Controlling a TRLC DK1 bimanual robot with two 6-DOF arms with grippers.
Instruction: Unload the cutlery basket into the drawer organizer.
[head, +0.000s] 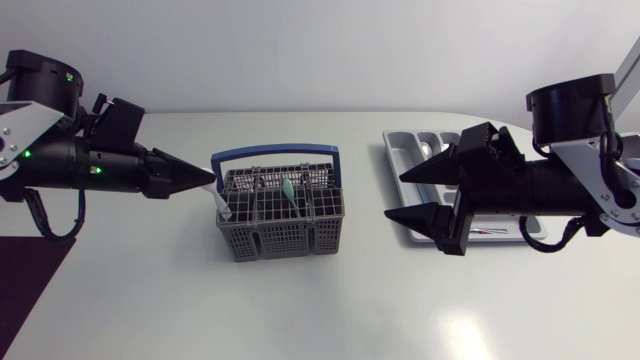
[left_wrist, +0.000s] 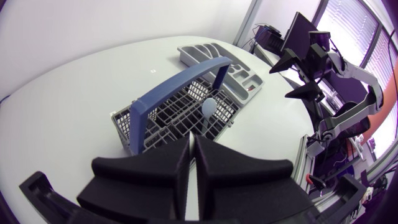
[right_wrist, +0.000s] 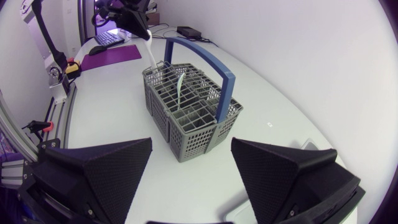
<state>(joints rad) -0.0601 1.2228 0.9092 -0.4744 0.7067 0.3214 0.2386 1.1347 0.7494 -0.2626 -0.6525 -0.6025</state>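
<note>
At the table's centre sits the grey cutlery basket (head: 283, 240), with the drawer organizer (head: 410, 140) at its 3 o'clock. At its 9 o'clock, my left gripper (head: 210, 177) pinches a white utensil (right_wrist: 150, 51). My right gripper (head: 395, 197) is spread wide, holding nothing.

grey plastic mesh basket (head: 283, 228), glossy table (head: 300, 310)

The right arm (head: 530, 190) hides much of the organizer (head: 408, 143).

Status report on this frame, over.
Left end effector shut on white utensil at basket edge. Right end effector open, above organizer. Green utensil in basket. No obstruction seen.
</note>
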